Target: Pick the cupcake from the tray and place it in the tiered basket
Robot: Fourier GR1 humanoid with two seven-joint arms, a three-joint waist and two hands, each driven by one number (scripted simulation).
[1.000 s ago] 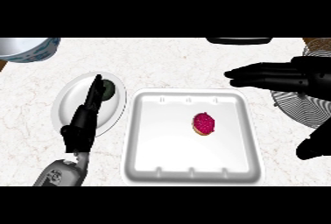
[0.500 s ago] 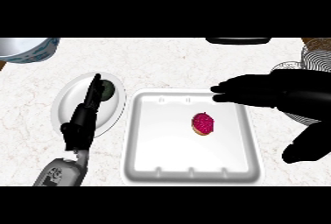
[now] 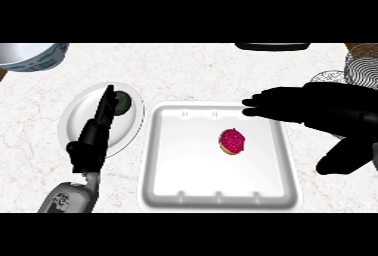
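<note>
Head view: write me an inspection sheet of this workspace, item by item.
Surface: white marbled counter.
Job's things: pink-topped cupcake lies in the white tray, untouched; wire tiered basket partly in view at the right edge.
Clutter: white plate left of the tray with a dark round item on it; bowl at top left; dark object at the top edge.
Hands: right hand open over the tray's far right corner; left hand open, resting over the plate.
Cables: nothing seen.
Surroundings: nothing seen.

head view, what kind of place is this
Likely a kitchen counter: a pale marble-look countertop holds a white tray with a pink-topped cupcake, a plate on the left, and a bowl at the far corner.
</note>
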